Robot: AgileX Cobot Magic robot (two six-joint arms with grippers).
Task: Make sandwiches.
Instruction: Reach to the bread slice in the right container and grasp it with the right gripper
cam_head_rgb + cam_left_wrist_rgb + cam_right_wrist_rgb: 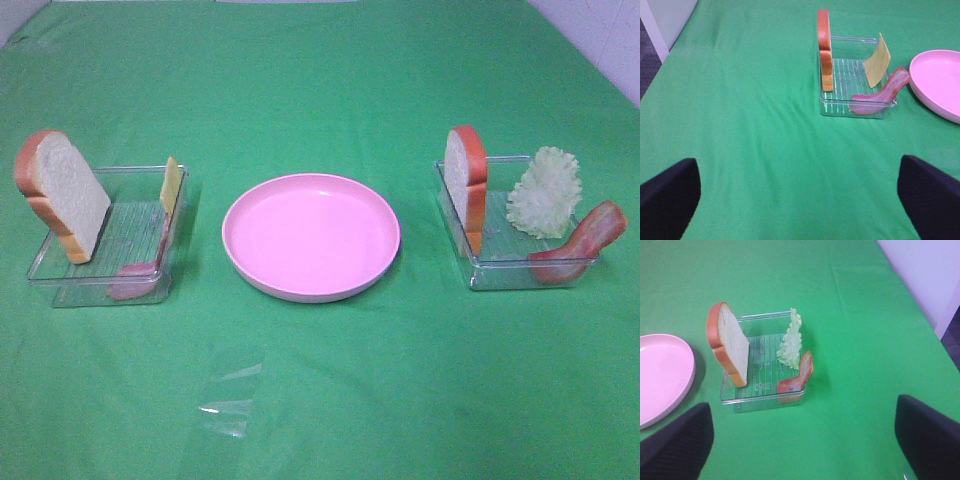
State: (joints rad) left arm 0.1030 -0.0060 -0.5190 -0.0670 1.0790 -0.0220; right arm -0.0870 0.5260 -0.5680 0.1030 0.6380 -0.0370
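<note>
No stacked sandwiches are in view; the parts stand apart in two clear trays. The left tray holds upright bread, yellow cheese and bacon. Bread, lettuce and bacon are in the right tray. My left gripper is open and empty, well short of its bread, cheese and bacon. Open and empty too, my right gripper is moving, still well short of the tray with bread, lettuce and bacon. Neither arm shows in the exterior high view.
An empty pink round plate sits between the trays on the green cloth. A small clear plastic piece lies on the cloth in front of the plate. The table's edges show at the outer sides of both wrist views.
</note>
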